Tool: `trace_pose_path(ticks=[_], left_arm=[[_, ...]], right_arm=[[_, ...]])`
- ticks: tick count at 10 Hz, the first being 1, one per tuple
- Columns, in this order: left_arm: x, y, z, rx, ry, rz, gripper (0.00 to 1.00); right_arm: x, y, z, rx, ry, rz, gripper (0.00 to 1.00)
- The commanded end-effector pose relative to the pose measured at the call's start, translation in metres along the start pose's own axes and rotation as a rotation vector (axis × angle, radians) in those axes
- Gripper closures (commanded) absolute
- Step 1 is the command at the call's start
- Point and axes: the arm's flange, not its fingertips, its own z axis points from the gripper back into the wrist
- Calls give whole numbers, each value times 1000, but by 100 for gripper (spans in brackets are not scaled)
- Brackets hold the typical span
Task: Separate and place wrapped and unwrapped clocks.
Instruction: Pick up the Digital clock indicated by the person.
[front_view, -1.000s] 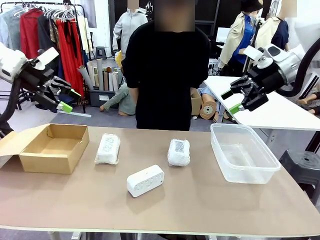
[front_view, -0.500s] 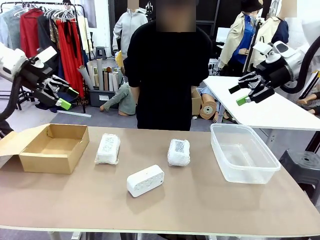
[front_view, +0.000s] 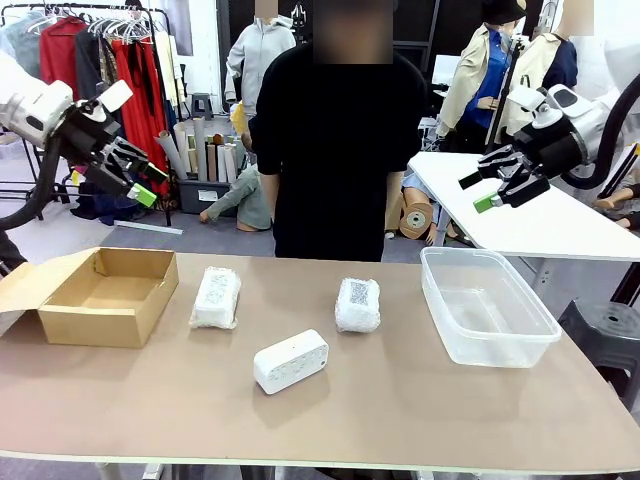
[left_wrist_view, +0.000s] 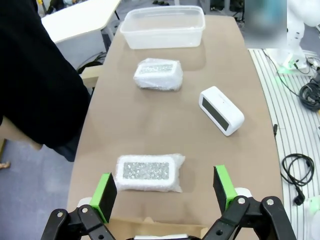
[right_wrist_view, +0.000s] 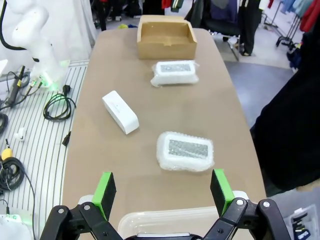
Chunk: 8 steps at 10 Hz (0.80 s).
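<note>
Two bubble-wrapped clocks with grey displays lie on the brown table: one at the left (front_view: 216, 297) (left_wrist_view: 148, 172) (right_wrist_view: 174, 73), one in the middle (front_view: 357, 304) (left_wrist_view: 158, 74) (right_wrist_view: 185, 150). A bare white clock (front_view: 290, 361) (left_wrist_view: 221, 110) (right_wrist_view: 120, 111) lies nearer the front edge. My left gripper (front_view: 138, 180) (left_wrist_view: 164, 189) hangs open high above the cardboard box, with nothing between its fingers. Equally high over the tub, my right gripper (front_view: 484, 191) (right_wrist_view: 163, 189) is open and holds nothing.
An open brown cardboard box (front_view: 100, 297) (right_wrist_view: 166, 32) sits at the table's left end, a clear plastic tub (front_view: 486, 304) (left_wrist_view: 163, 26) at its right end. A person in black (front_view: 335, 150) stands at the far side. A white table (front_view: 540, 215) stands behind on the right.
My left gripper has risen and shifted slightly right. My right gripper rose and turned between the earliest frame and half a second ago, then stayed still. The clocks have not moved.
</note>
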Motion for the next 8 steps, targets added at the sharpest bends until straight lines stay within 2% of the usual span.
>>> trace_pose_path(ticks=[1, 4, 7, 8], left_arm=[[2, 2, 2, -32, 20, 15, 0], [0, -3, 1, -78, 59, 11, 0], [-5, -7, 0, -106, 55, 10, 0], [-5, -7, -5, -76, 50, 0, 0]], right_arm=[[-7, -1, -1, -2, -22, 23, 0], [-12, 0, -1, -3, -20, 29, 0], [-14, 1, -1, -20, -19, 11, 0], [-10, -3, 3, -6, 1, -7, 0]])
